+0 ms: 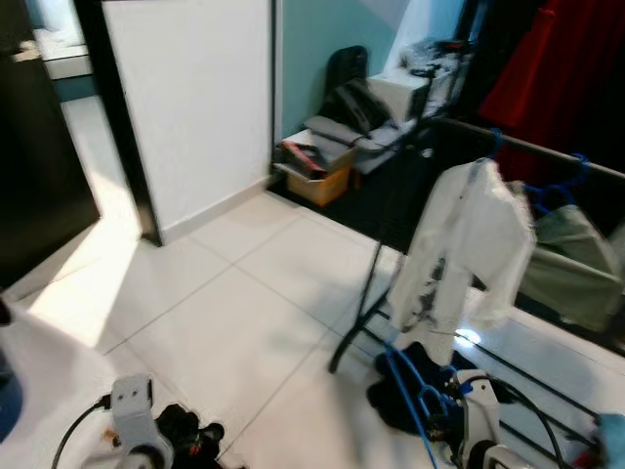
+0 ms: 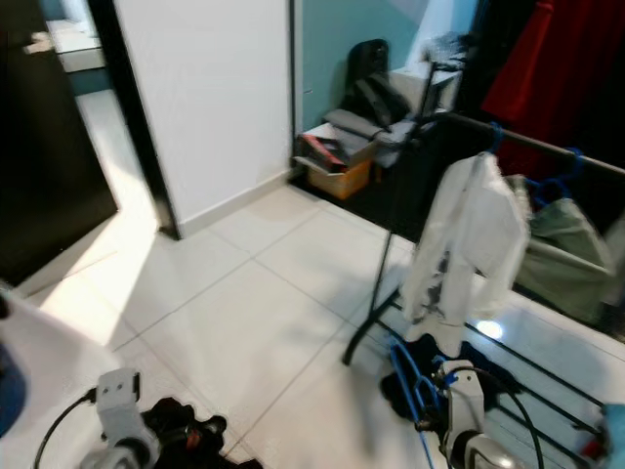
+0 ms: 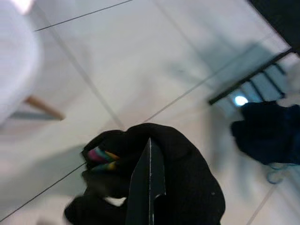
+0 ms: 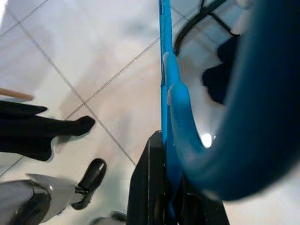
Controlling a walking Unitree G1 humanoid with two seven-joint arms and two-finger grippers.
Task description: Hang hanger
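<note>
Right end effector [image 4: 171, 206] is clamped tight on a blue hanger [image 4: 165, 89], fingers pinching the plastic down near the hook bend, no gap on either side that I can make out. From the head camera the blue hanger [image 1: 410, 396] sticks up from the right arm low in the frame, just in front of the foot of the black clothes rack [image 1: 459, 132].

Left end effector [image 3: 149, 187] has its two fingers pressed flat together, and they sit right over a black garment [image 3: 154, 173] bunched around them. Pretty sure the cloth is pinched, though the folds hide the tips. There's a little striped, multicoloured patch on that fabric, no readable text on it.

On the rack rail a white shirt [image 1: 464, 249] hangs from a hanger, with some dark print on the front too blurry to read. A dark clothes pile [image 1: 415, 386] lies on the tiled floor [image 1: 234, 322] under it. Cardboard box [image 1: 317, 176] with stuff sits back by the wall, no legible labels anywhere.
</note>
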